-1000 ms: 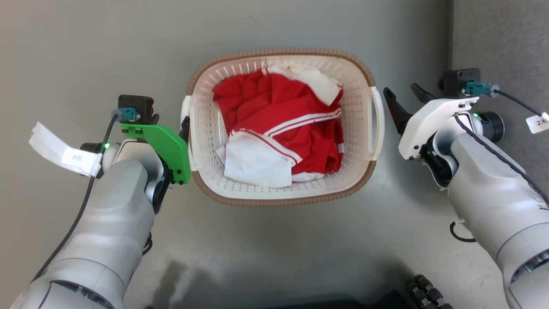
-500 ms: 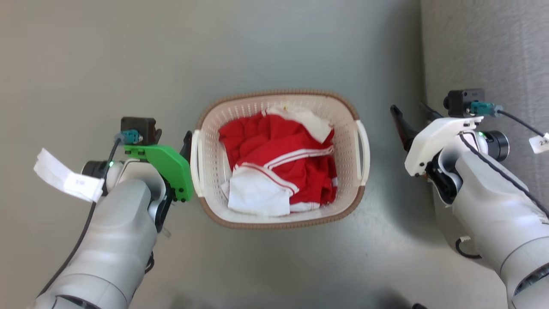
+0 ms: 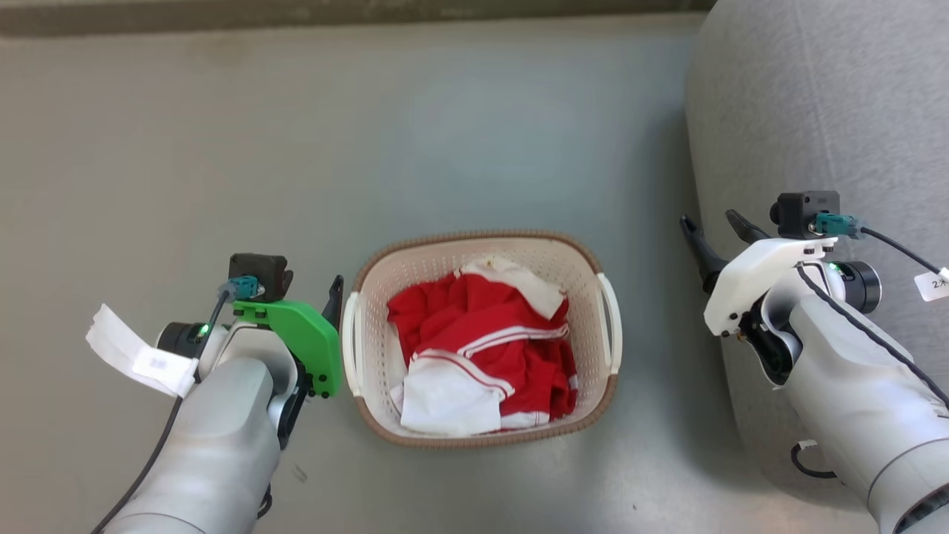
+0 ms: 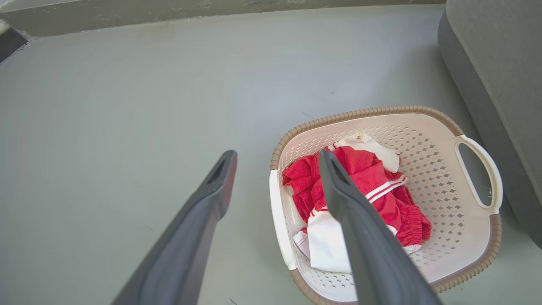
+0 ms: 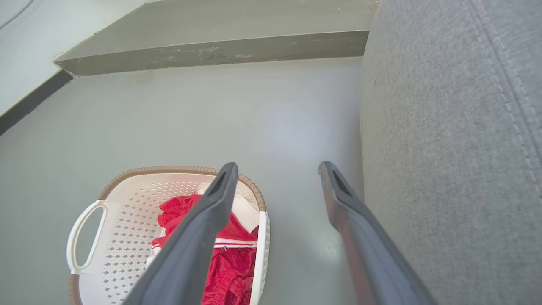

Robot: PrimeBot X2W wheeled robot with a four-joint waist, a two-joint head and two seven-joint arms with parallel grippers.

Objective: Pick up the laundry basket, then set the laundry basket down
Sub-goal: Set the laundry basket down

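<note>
The basket is sitting on the floor between the two tools, carrying a crumpled red-and-white garment. Its walls are showing as thin, perforated cream plastic under a brown woven-look rim. I am judging it light and fairly stiff, though likely to flex or tip if raised by one side, and the smooth plastic is probably slippery. The soft garment is adding little weight. The white loop handles are offering the best holds, one per tool: the left handle and the right handle. The left tool is hanging empty, fingers apart, just beside the left handle. The right tool is also spread and empty, standing clear of the right handle, near a grey fabric sofa.
</note>
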